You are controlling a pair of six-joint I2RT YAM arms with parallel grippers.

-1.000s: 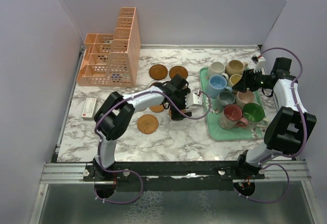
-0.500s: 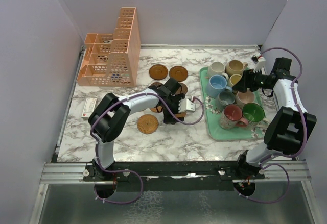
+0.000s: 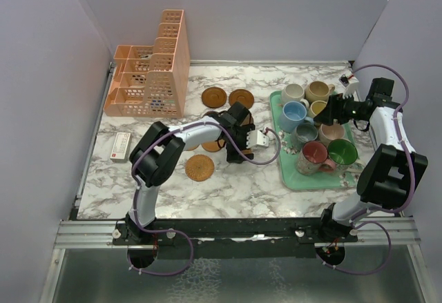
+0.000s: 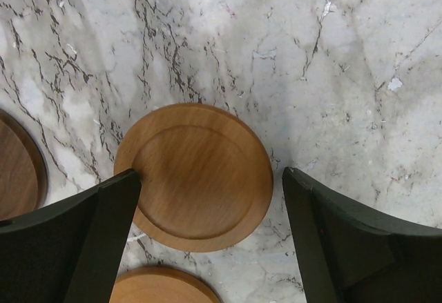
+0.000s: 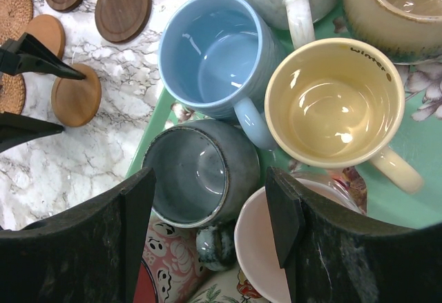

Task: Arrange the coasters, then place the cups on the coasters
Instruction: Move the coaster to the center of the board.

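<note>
White-and-black jointed arms [image 3: 192, 134], looping purple cables [image 3: 376, 66]

Entry, left arm [image 3: 193, 134]: elbow folded up near the base, forearm running forward and to the right, wrist bent so the left gripper [image 4: 209, 179] points down at a slant, jaws wide apart, nothing clamped between its dark fingers [image 4: 97, 227]. Entry, right arm [image 3: 392, 127]: elbow folded at the right side, upper link running back, wrist turned inward so the right gripper [image 5: 210, 179] aims left and down. Its jaws stand parted at a moderate width, and its fingers [image 5: 293, 220] grip nothing.
</note>
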